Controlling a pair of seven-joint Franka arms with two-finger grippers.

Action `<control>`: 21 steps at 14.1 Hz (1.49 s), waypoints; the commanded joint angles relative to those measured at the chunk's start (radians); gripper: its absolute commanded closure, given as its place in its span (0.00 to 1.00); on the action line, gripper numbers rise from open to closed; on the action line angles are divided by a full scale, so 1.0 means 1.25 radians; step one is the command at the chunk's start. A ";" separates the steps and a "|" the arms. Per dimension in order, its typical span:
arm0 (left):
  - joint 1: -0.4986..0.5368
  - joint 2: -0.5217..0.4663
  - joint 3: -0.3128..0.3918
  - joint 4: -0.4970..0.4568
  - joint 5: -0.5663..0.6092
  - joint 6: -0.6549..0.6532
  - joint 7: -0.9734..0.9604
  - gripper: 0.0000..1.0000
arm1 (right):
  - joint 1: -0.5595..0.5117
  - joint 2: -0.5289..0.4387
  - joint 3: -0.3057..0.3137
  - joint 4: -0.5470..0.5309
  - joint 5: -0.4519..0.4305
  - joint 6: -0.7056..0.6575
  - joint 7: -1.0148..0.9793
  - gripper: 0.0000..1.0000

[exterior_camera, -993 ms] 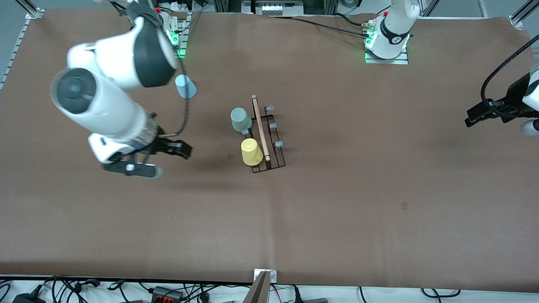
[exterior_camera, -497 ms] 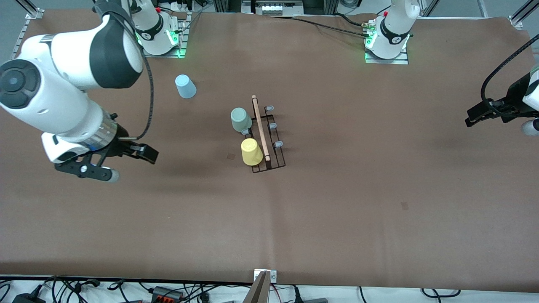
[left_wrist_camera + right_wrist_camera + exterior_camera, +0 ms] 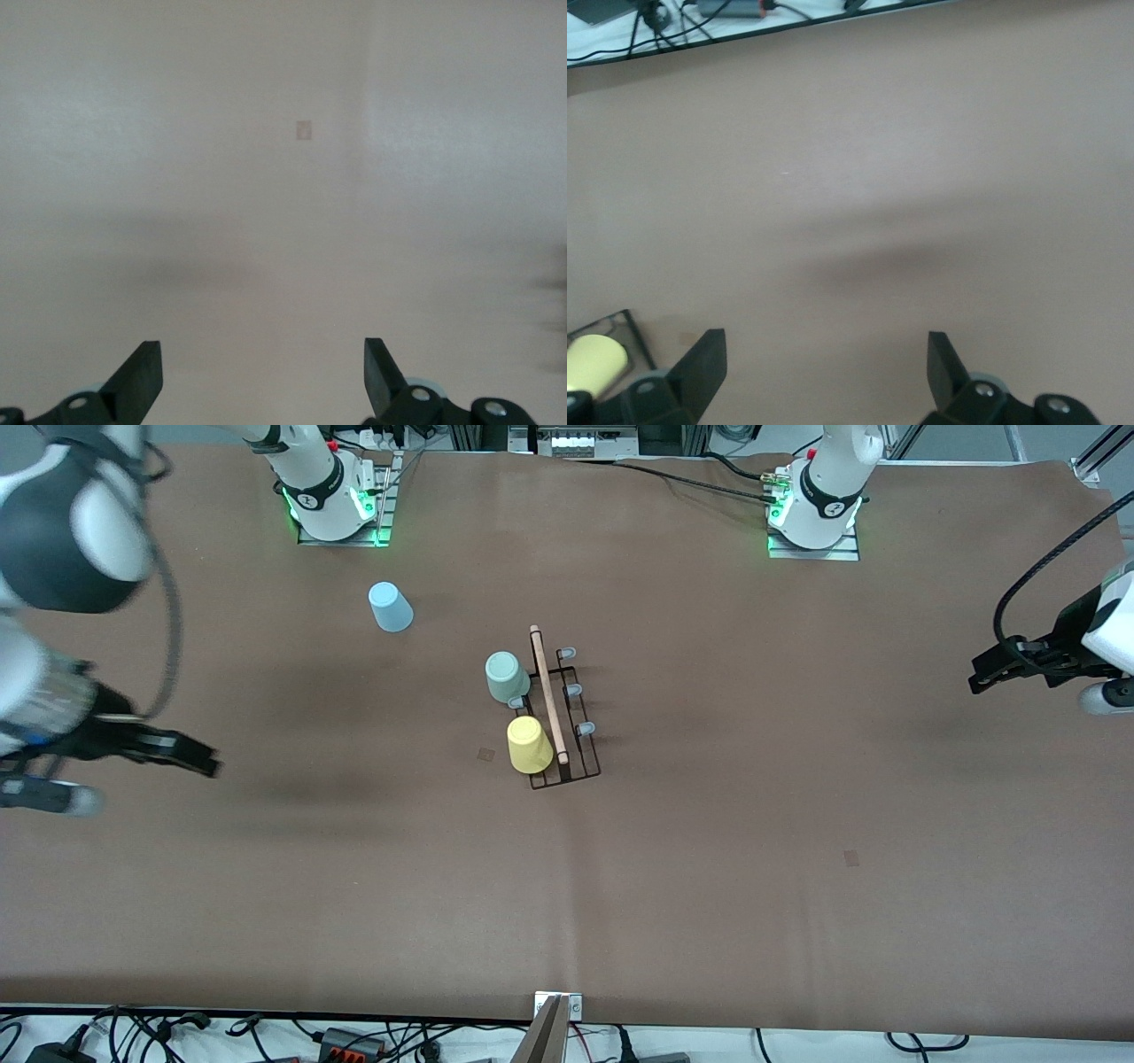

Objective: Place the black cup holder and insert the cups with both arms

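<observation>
My right arm reaches out from its base to the table's edge at its own end, elbow high and forearm angled down, so my right gripper [image 3: 199,763] hangs over bare brown table [image 3: 709,868] at roughly nine o'clock from the black cup holder [image 3: 564,717]. Its fingers [image 3: 702,365] stand spread wide with nothing between them. My left arm waits at the other end of the table, its left gripper [image 3: 979,682] up over the cloth at about three o'clock from the rack; its fingers [image 3: 142,376] are likewise spread apart and empty.

The black cup holder stands near the middle of the table, its pale wooden rod [image 3: 549,695] running along the top. The pale mint green cup [image 3: 506,677] and the yellow cup [image 3: 530,745] sit upside down on pegs along the side toward my right arm's end, the yellow one nearer the front camera. The grey-capped pegs [image 3: 574,690] on the other side are bare. The light blue cup [image 3: 390,607] stands upside down on the table by itself, at about ten o'clock from the rack and well apart from it.

Each arm's base link carries a small round mark, too small for me to read, and I can make out no other writing
</observation>
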 commanded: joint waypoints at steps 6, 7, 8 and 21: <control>-0.008 0.010 -0.012 0.001 0.016 -0.012 0.010 0.00 | -0.238 -0.107 0.201 -0.092 -0.099 -0.003 -0.120 0.00; -0.011 0.013 -0.015 0.000 0.015 -0.012 0.010 0.00 | -0.236 -0.110 0.201 -0.093 -0.109 -0.009 -0.121 0.00; -0.011 0.016 -0.015 0.000 0.015 -0.011 0.011 0.00 | -0.235 -0.115 0.203 -0.101 -0.120 -0.010 -0.132 0.00; -0.014 0.013 -0.018 0.009 0.014 -0.014 0.011 0.00 | -0.221 -0.337 0.211 -0.419 -0.123 0.055 -0.119 0.00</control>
